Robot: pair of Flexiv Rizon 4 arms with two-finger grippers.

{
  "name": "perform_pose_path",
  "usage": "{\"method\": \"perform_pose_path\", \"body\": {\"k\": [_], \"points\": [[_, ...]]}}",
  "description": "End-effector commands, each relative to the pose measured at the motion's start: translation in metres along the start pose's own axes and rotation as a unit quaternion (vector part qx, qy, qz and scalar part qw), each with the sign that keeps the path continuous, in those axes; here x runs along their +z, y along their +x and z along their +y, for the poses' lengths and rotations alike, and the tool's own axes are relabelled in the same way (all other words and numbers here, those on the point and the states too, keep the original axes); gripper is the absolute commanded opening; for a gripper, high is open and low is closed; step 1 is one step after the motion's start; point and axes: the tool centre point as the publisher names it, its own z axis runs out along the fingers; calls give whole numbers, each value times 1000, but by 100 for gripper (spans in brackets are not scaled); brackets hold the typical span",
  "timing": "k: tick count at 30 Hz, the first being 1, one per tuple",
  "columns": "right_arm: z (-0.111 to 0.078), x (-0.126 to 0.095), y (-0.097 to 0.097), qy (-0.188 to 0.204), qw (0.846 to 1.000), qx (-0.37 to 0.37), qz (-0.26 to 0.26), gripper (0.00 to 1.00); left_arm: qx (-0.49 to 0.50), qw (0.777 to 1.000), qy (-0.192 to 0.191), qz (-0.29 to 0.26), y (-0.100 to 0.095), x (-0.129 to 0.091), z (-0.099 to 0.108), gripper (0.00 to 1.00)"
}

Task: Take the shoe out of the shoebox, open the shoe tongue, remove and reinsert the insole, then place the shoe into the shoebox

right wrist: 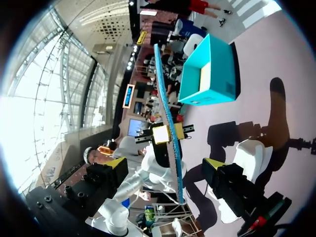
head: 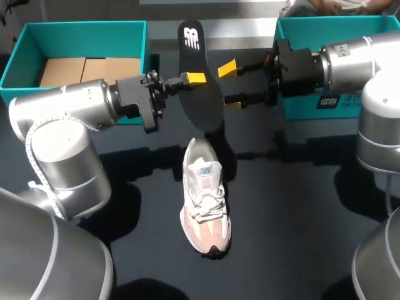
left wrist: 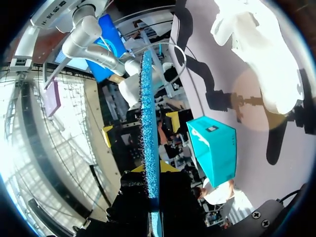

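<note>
The table (head: 300,219) carries two teal boxes: the left box (head: 25,39) at upper left and the right box (head: 300,106) at upper right. The shoe (head: 205,200) rests at centre frame, toe toward the lower edge and heel opening toward the top. The insole (head: 200,94) hangs off the table at upper centre, its long axis running top to bottom, in line with the shoe. The left hand (head: 192,79) clamps the insole's left edge at mid-length. The right hand (head: 230,85) stands wide beside the right edge, gripping nothing. Reinsertion probably falls to the right arm, with the insole's lower end entering the heel opening first.
</note>
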Motion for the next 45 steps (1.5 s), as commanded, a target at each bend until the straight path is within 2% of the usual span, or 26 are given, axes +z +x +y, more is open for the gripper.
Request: {"method": "perform_pose_path", "body": {"k": [1, 3, 4, 9, 11, 17, 19, 31, 32, 35, 37, 40, 45], "points": [[4, 14, -5, 7, 1000, -7, 4, 73, -6, 1000, -3, -1, -1, 4, -3, 0], [4, 17, -9, 8, 1000, -10, 8, 49, -10, 1000, -4, -2, -2, 5, -3, 0], [4, 17, -10, 9, 1000, -12, 9, 43, -13, 1000, -3, -4, -3, 6, -4, 0], [4, 23, -15, 13, 1000, -17, 18, 34, -27, 1000, -4, -9, -7, 10, -5, 0], [4, 25, -16, 15, 1000, -18, 21, 24, -33, 999, -5, -9, -7, 12, -5, 0], [4, 27, -17, 17, 999, -21, 24, 9, -37, 999, -3, -10, -8, 18, -7, 0], [5, 27, -17, 18, 999, -24, 24, 0, -38, 999, -2, -10, -7, 19, -8, 0], [6, 26, -15, 23, 999, -35, 33, 2, -34, 999, -1, -1, -1, 24, -3, 0], [6, 26, -15, 23, 998, -38, 35, 5, -33, 999, -1, 0, -1, 24, -3, 0], [6, 26, -14, 21, 998, -44, 39, 23, -31, 1000, 0, 1, 1, 24, -3, 0], [7, 26, -14, 23, 998, -46, 42, 26, -30, 1000, 0, 1, 2, 24, -3, 0], [8, 26, -14, 26, 998, -48, 44, 25, -29, 1000, 0, 1, 3, 25, -3, 0], [9, 28, -14, 29, 997, -50, 47, 11, -28, 1000, 1, 1, 3, 27, -3, 0]]}}
